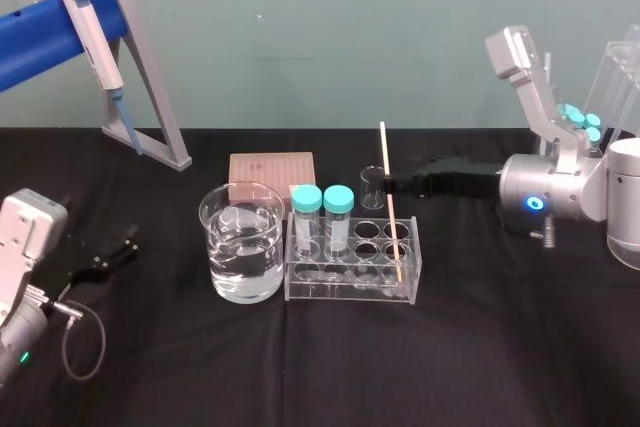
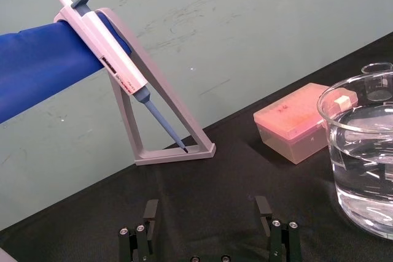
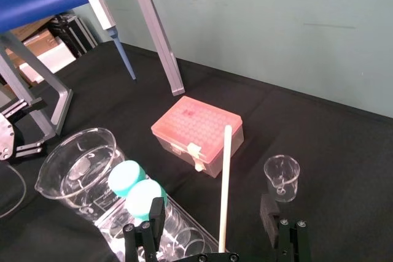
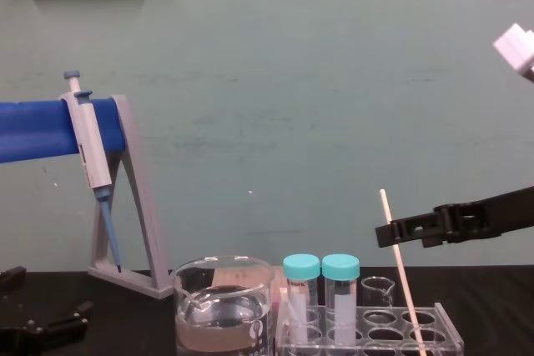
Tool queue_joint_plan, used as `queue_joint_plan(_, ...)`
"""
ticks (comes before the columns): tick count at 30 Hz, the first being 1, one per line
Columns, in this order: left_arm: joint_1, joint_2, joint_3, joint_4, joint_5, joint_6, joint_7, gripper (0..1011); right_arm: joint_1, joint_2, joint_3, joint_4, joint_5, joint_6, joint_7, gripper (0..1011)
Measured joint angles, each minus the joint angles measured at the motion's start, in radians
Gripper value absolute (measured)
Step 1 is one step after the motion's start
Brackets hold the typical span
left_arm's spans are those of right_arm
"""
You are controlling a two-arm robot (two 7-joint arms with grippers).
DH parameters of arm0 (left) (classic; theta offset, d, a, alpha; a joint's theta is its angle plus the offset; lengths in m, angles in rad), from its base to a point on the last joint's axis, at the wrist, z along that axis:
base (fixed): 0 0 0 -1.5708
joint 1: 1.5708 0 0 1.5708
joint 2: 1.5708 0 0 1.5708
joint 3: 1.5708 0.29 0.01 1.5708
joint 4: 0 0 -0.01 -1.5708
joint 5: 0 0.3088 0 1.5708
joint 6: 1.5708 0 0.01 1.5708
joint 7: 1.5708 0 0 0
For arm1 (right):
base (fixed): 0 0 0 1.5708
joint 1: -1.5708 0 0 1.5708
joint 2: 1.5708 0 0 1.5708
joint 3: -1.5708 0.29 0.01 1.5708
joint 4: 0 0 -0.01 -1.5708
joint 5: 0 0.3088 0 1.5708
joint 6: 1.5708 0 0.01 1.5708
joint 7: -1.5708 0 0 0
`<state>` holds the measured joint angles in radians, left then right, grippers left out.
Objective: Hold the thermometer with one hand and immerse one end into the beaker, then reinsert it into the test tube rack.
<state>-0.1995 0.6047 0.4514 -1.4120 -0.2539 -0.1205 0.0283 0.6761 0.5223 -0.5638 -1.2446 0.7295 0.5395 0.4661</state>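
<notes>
The thermometer (image 1: 391, 202), a thin cream-white rod, stands leaning in an end hole of the clear test tube rack (image 1: 350, 290). My right gripper (image 1: 392, 185) reaches in from the right at the rod's mid-height. In the right wrist view the thermometer (image 3: 225, 182) rises between the two spread fingers (image 3: 155, 210), which stand open and clear of it. From the chest the right gripper (image 4: 385, 233) meets the thermometer (image 4: 395, 252) above the rack (image 4: 434, 341). The beaker (image 1: 242, 242), part filled with water, stands just left of the rack. My left gripper (image 2: 207, 210) rests open and empty on the table at the left.
Two teal-capped tubes (image 1: 322, 217) stand in the rack's left end. A pink tip box (image 1: 271, 169) and a tiny glass beaker (image 1: 372, 187) lie behind it. A grey-and-blue pipette (image 1: 95, 42) hangs on a grey stand (image 1: 150, 97) at the back left.
</notes>
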Motion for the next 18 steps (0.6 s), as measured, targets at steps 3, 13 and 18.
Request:
queue_joint_plan(3,0.000,0.000,0.000,0.000,0.000,0.000,0.000,1004,0.010,-0.012,-0.008,0.017,-0.006,-0.008,-0.002,1003)
queue_joint_plan(13,0.000,0.000,0.000,0.000,0.000,0.000,0.000,1004,0.031,-0.050,-0.021,0.067,-0.031,-0.032,-0.020,1003)
queue_joint_plan(18,0.000,0.000,0.000,0.000,0.000,0.000,0.000,1004,0.033,-0.062,-0.014,0.080,-0.035,-0.034,-0.031,1003)
